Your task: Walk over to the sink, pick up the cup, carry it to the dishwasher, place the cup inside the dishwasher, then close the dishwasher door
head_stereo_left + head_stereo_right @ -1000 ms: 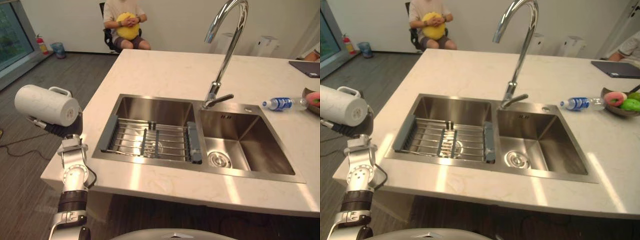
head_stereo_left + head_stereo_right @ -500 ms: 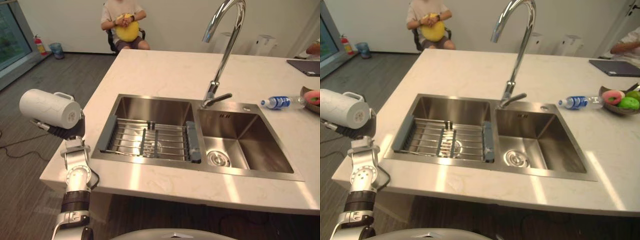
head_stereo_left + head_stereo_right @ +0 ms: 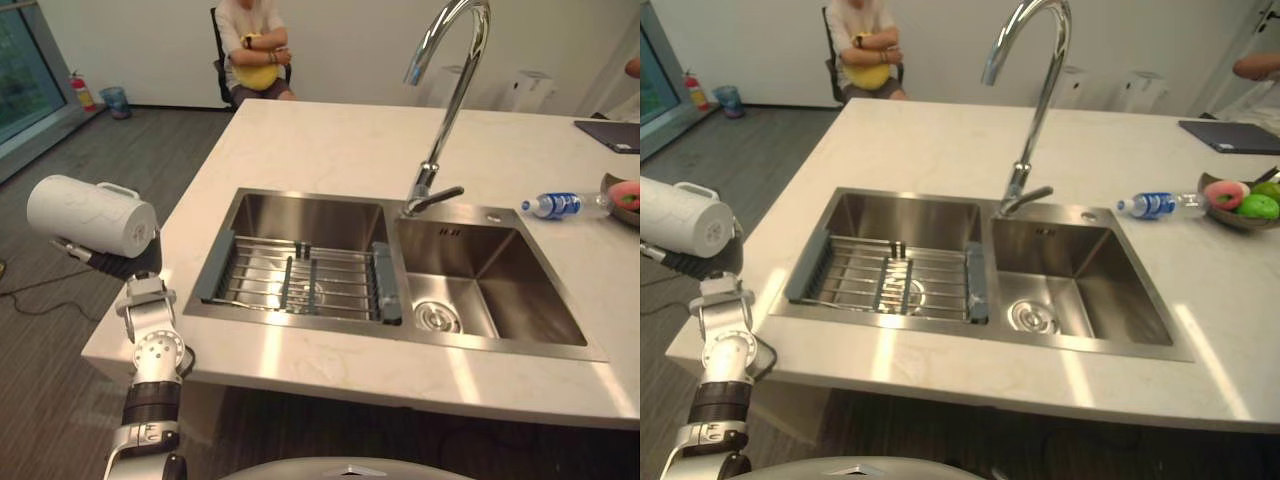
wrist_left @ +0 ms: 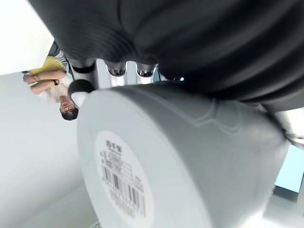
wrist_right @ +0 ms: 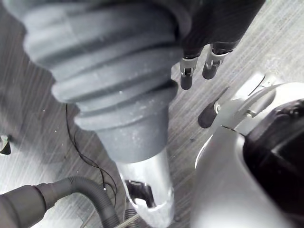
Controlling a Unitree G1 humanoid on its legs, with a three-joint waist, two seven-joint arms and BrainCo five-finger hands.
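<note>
1. My left hand (image 3: 118, 263) is clenching its fingers (image 4: 117, 71) around the white cup (image 3: 90, 213), holding it sideways beside the bench (image 3: 330, 150), over the floor (image 3: 55, 350).
2. My right hand (image 5: 186, 77) is hanging with fingers released, grasping nothing.

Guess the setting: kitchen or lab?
Probably a kitchen, maybe a demo one in an office: island counter, double steel sink with a dish rack, tall gooseneck faucet.

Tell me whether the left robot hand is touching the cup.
Touching. The left wrist view shows the left robot hand curled round the cup, fingers against its side.
</note>
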